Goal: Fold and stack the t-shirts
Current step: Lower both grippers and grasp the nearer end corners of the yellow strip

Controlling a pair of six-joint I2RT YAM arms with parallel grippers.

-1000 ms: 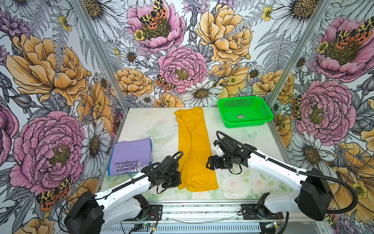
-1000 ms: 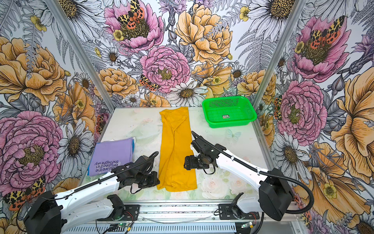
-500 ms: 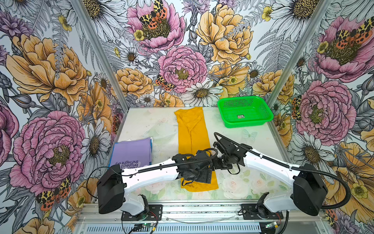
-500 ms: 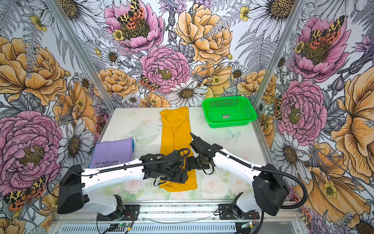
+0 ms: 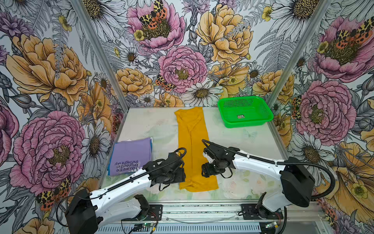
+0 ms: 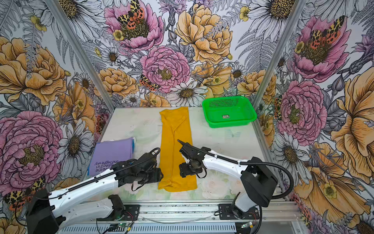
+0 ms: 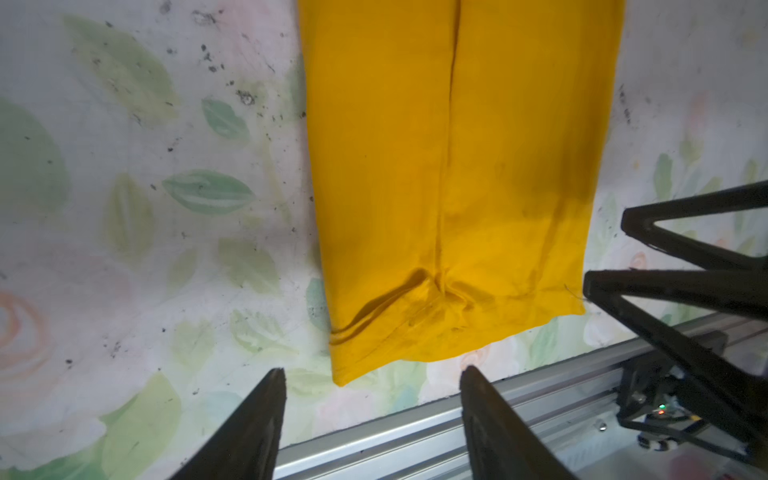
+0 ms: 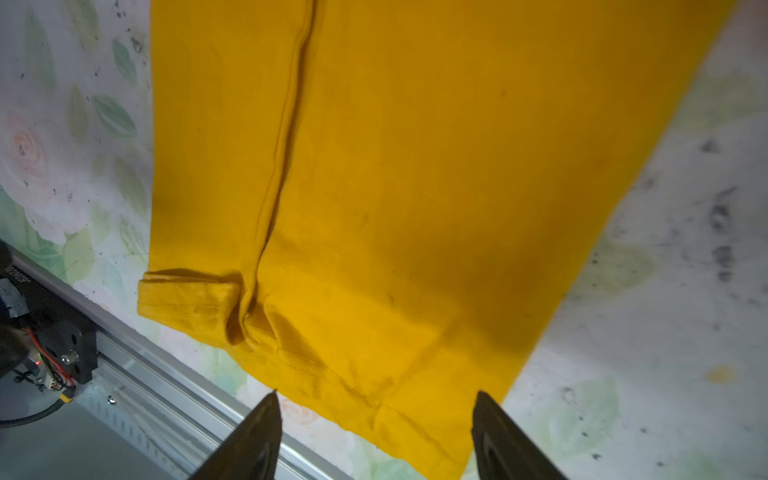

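Mustard-yellow cloth t-shirt (image 5: 192,145), folded into a long strip, lay mid-way across the pale floral table (image 5: 259,137), long axis running far edge to near edge. Left gripper (image 5: 180,174) flanked its left side, right gripper (image 5: 205,172) its right, both by the near hem, jaws spread, holding nothing. Equally close, I'd judge. Folded lavender printed t-shirt (image 5: 131,154) lay by the left edge, green plastic mesh basket (image 5: 249,122) in the far right corner.

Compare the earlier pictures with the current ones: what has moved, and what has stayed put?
The left pincer swung across the yellow t-shirt toward the right pincer, then drew back to its left edge; it is open and holds nothing. The right pincer, also open, moved left and nearer, over the yellow t-shirt's right edge. The yellow t-shirt, lavender t-shirt and green basket stayed put.
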